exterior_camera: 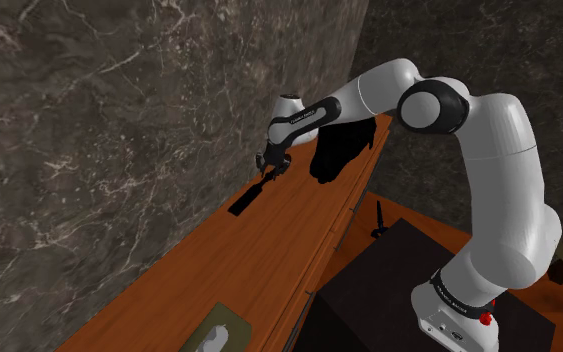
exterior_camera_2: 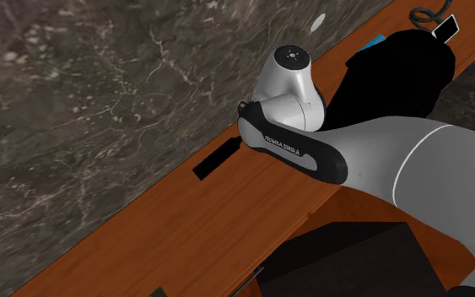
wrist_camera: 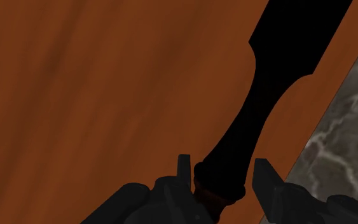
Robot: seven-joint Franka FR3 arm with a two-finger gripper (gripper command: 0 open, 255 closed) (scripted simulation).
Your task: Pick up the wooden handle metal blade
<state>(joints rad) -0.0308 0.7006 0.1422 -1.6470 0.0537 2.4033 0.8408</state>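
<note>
While the black knife (wrist_camera: 250, 121) is lying on the counter (wrist_camera: 95, 95) (beside the wall (wrist_camera: 346, 146)), its handle end is being straddled by the open, empty gripper (wrist_camera: 223, 170); if gripped so shallowly, it may slip.

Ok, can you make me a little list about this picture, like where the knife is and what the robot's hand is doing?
surface: brown wooden counter running along a dark marble wall
target: knife, drawn all black, lying flat on the counter near the wall
gripper: open, low over the counter, one finger on each side of the knife's handle end
held: not yet; a gap shows beside one finger
nearby: a big black shape on the counter past the gripper
</note>
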